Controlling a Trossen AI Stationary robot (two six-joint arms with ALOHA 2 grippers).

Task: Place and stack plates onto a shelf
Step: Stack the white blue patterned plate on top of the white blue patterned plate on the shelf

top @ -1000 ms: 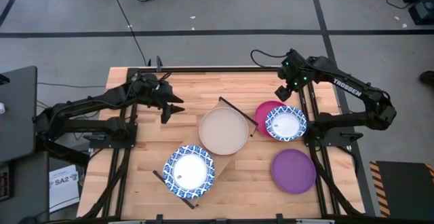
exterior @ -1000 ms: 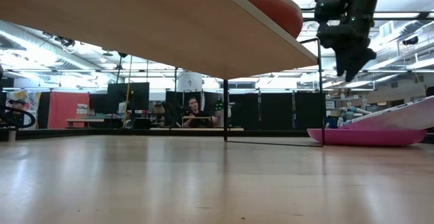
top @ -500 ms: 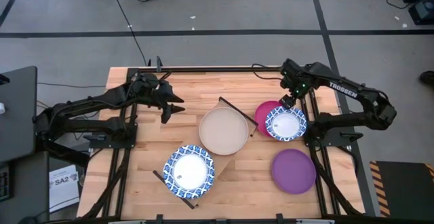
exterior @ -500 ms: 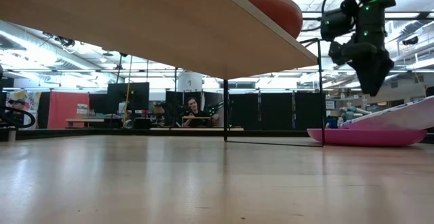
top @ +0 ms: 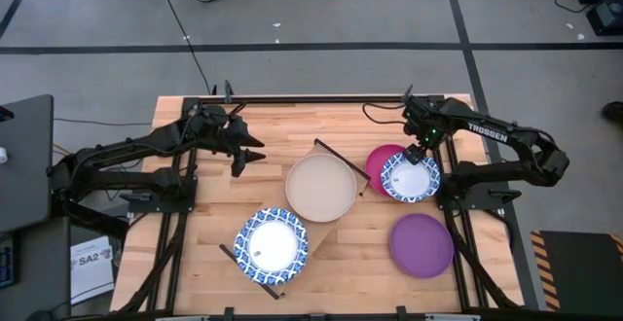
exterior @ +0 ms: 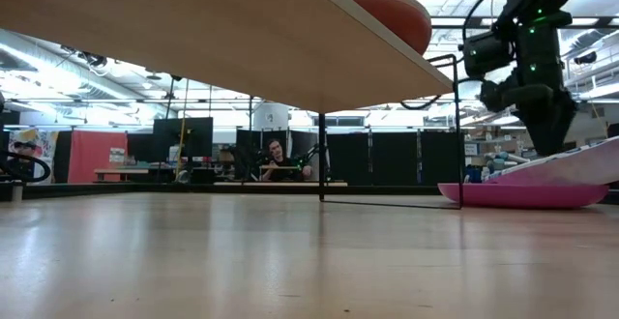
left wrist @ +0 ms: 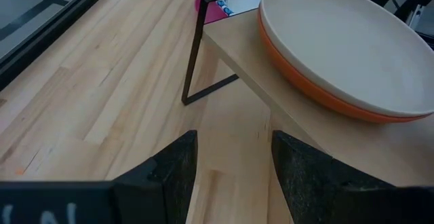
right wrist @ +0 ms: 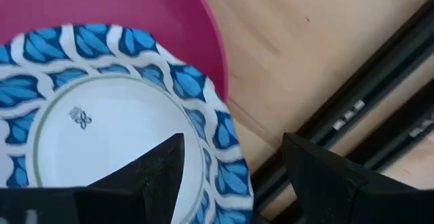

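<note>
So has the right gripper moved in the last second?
Yes. The right gripper has come down toward the blue-rimmed plate lying on the magenta plate.

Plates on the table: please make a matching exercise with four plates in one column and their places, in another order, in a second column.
1. beige plate
2. purple plate
3. magenta plate
4. blue-rimmed plate at the left

a. alone on the tabletop, near the right front corner
b. on the shelf, on top of an orange plate
c. on the shelf's front end
d. on the tabletop, under another blue-rimmed plate

Pairs: 1-b, 2-a, 3-d, 4-c
</note>
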